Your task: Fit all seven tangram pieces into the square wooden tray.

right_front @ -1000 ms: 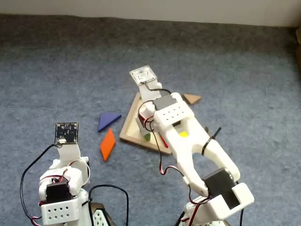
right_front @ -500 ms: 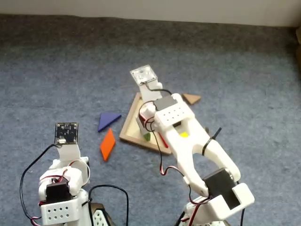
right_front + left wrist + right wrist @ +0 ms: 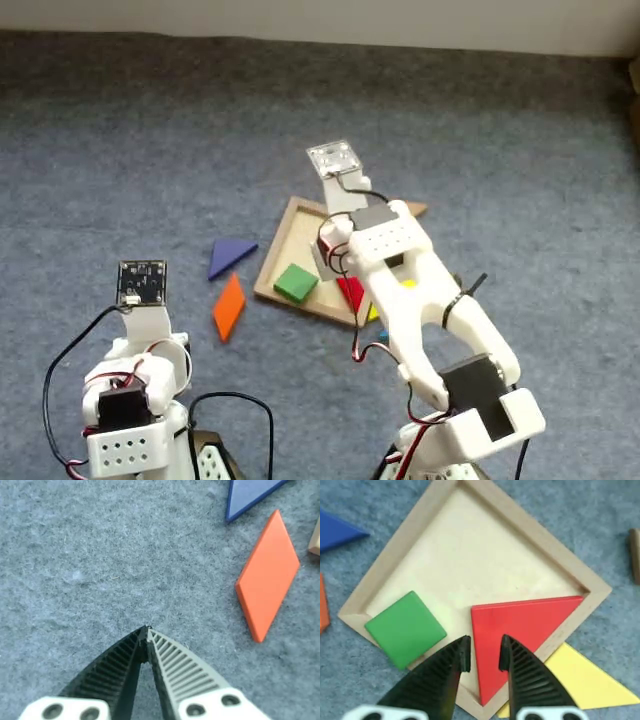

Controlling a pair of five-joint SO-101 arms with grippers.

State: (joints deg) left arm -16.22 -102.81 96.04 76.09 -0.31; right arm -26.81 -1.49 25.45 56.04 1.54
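The square wooden tray (image 3: 395, 547) lies cornerwise on a grey-blue carpet (image 3: 120, 150), with the right arm (image 3: 420, 290) stretched over it. Two pieces are in the tray. The green square (image 3: 406, 628) sits in one corner, and its outer edge seems to overlap the rim, though the angle leaves that unsure. The red triangle (image 3: 520, 622) lies along the neighbouring wall, with one tip in the next corner.

The right gripper (image 3: 484, 654) hangs above the red triangle's edge. Its fingers are slightly apart, with nothing between them.

The yellow triangle (image 3: 580, 677) rests on the carpet just outside the wall that the red one lies along, close against the rim. A brown piece (image 3: 635, 555) lies on the carpet off the tray's far side.

The blue triangle (image 3: 250, 495) and the orange parallelogram (image 3: 267, 577) lie near each other but not touching, on the carpet beside the tray, on the left arm's side. In the high view the blue one is the farther of the two from the arm bases.

The left gripper (image 3: 146, 630) points down at bare carpet near the orange parallelogram, with its fingers pressed together and empty.
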